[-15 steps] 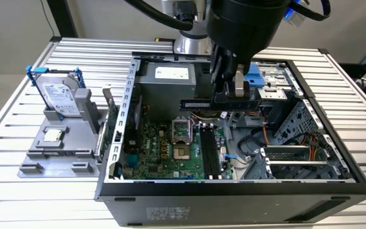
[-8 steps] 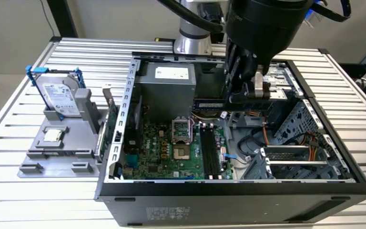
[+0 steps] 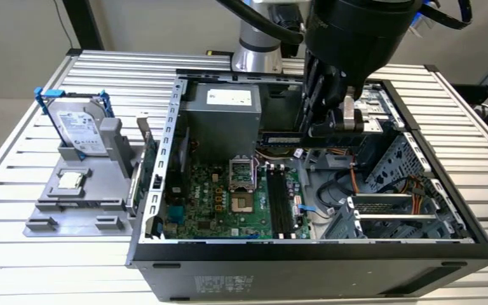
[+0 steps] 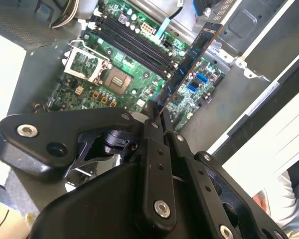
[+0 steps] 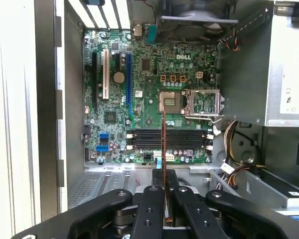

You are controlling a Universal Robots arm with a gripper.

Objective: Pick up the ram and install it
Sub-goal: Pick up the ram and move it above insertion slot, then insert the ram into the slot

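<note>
My gripper (image 3: pixel 339 130) hangs over the open computer case, shut on the ram (image 3: pixel 291 137), a thin dark stick held level above the motherboard (image 3: pixel 218 203). In the second wrist view the ram (image 4: pixel 189 57) juts out from the gripper (image 4: pixel 157 113) over the board. In the first wrist view the ram (image 5: pixel 163 139) is seen edge-on, rising from the gripper (image 5: pixel 164 175) and crossing the long black memory slots (image 5: pixel 184 139). Those slots (image 3: pixel 279 203) lie below the stick and apart from it; they also appear in the second wrist view (image 4: pixel 132 42).
A silver hard drive in a blue bracket (image 3: pixel 79 127) stands on a grey fixture (image 3: pixel 70 210) at the exterior view's left. Inside the case are the power supply (image 3: pixel 223 111), the open CPU socket (image 3: pixel 242 184), loose cables (image 3: pixel 345 184) and a drive cage (image 3: pixel 396 206).
</note>
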